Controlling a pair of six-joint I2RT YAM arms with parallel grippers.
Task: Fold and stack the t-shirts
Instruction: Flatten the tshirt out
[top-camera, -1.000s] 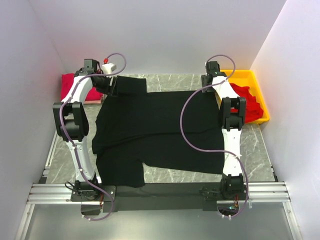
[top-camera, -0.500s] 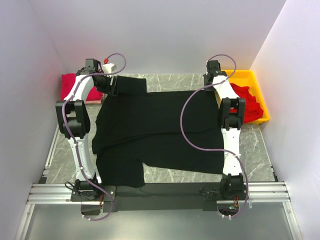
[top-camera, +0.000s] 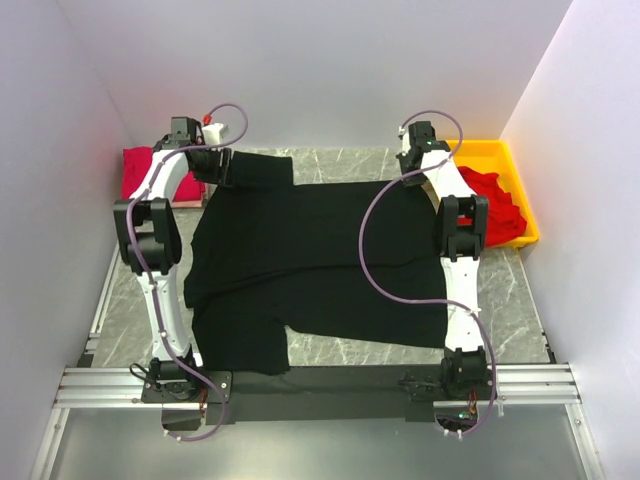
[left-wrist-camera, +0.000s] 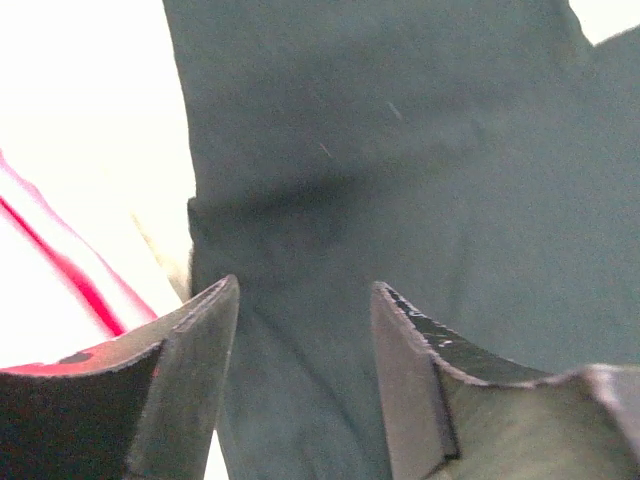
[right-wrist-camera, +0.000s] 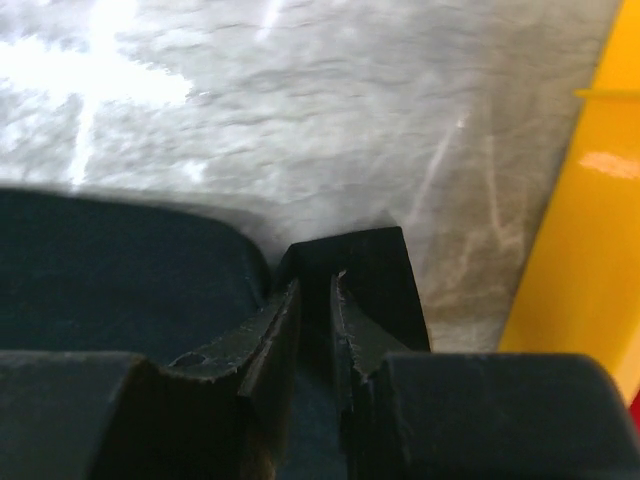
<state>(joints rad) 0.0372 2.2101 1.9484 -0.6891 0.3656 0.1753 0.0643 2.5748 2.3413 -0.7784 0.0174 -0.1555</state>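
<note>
**A:** What has changed on the desk (top-camera: 330, 352) in the last second?

**B:** The black t-shirt (top-camera: 310, 260) has barely moved. It lies spread over most of the desk, collar end to the left and hem to the right. The change is at its far right corner, where the right jaws have drawn in from a wide gap to a narrow one. The right wrist view shows a small tab of black cloth lying under and beyond them, just short of the yellow tray (top-camera: 478, 150).

**A:** And the left side?

**B:** The left arm (top-camera: 150, 235) reaches over the far sleeve. The left jaws have narrowed a little but stand well apart. Cloth lies under and between them, and they are not clamped on it.

**A:** What does that mean for the fold?

**B:** I judge neither far corner is secured yet. A fold towards the near edge looks close, but it hasn't begun.

**A:** How does the shirt look?

**B:** It is matte and mostly flat, with both sleeves splayed out to the left and the near one hanging towards the rail. The red t-shirts wait in two places: one folded at the far left (top-camera: 140, 170), the rest heaped in the tray (top-camera: 500, 205).
</note>
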